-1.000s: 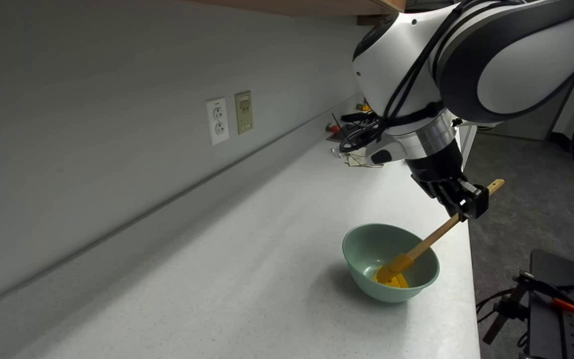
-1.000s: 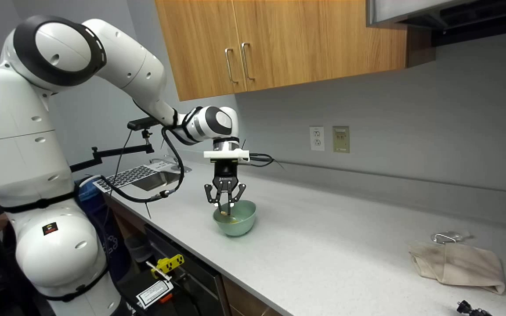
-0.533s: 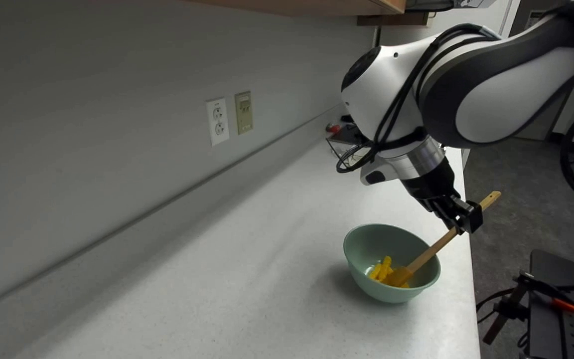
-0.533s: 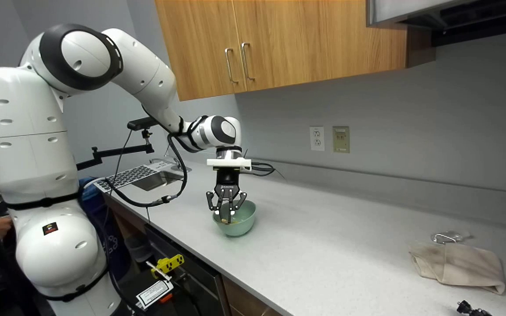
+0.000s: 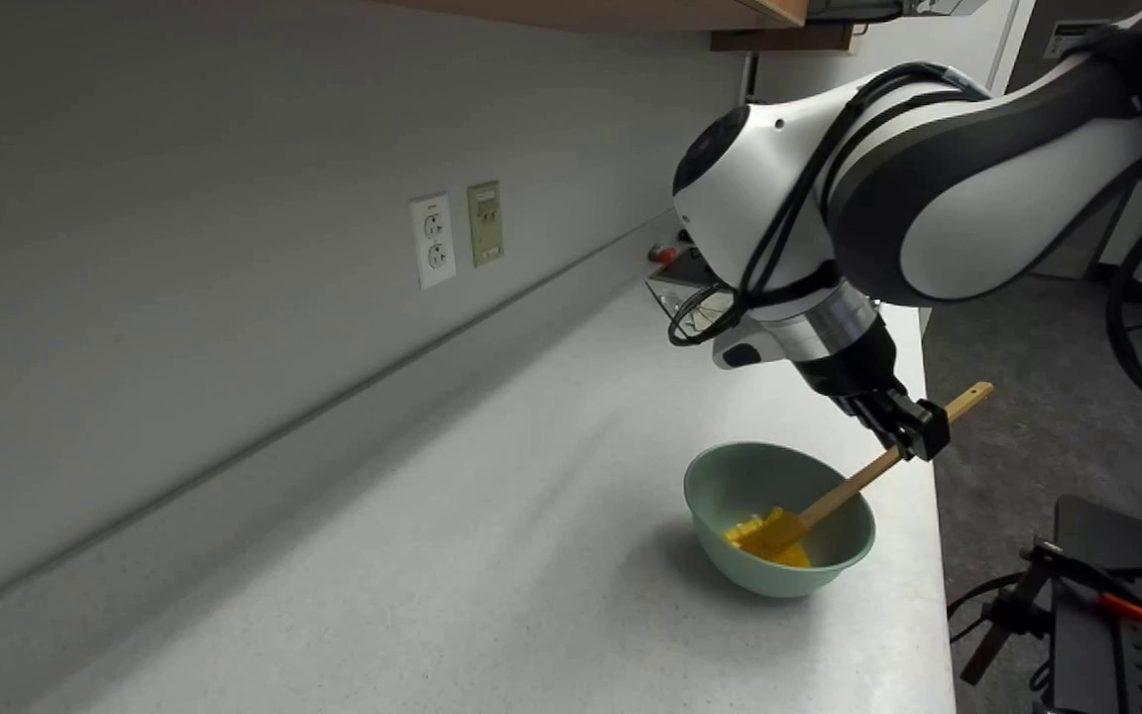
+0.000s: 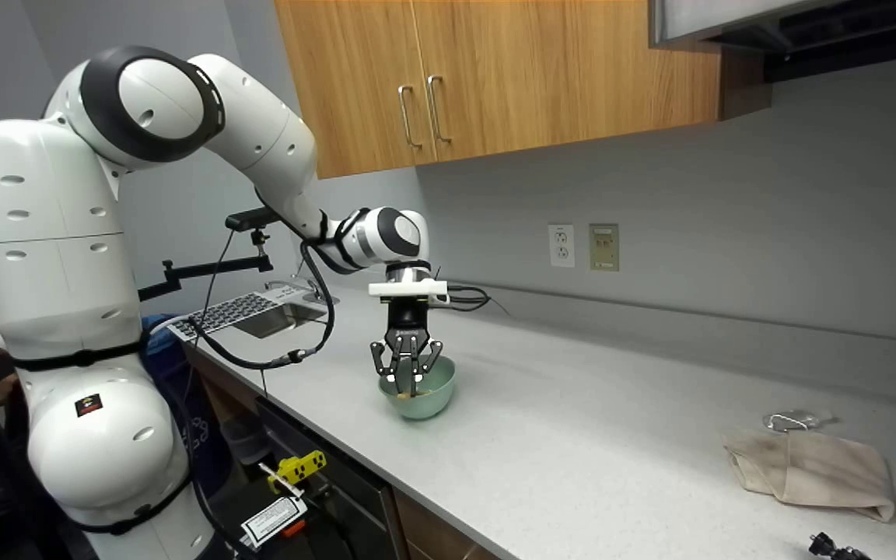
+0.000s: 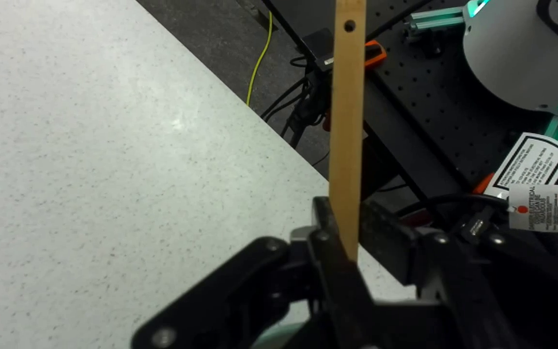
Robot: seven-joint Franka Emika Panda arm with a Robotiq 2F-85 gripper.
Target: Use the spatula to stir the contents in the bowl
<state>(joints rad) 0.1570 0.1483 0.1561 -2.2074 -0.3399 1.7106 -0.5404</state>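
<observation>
My gripper (image 5: 910, 442) pinches the spatula (image 5: 856, 483) | in an exterior view, handle (image 5: 968, 401) toward two o'clock | orange end (image 5: 786, 533) in the bowl (image 5: 769, 583) — among the contents (image 5: 742, 532)

White rounded arm (image 6: 162, 99), black cables (image 5: 797, 201), black claw (image 7: 348, 213)

1 spatula (image 5: 849, 489), 1 bowl (image 5: 759, 481), 2 wall plates (image 6: 561, 236) show.
</observation>
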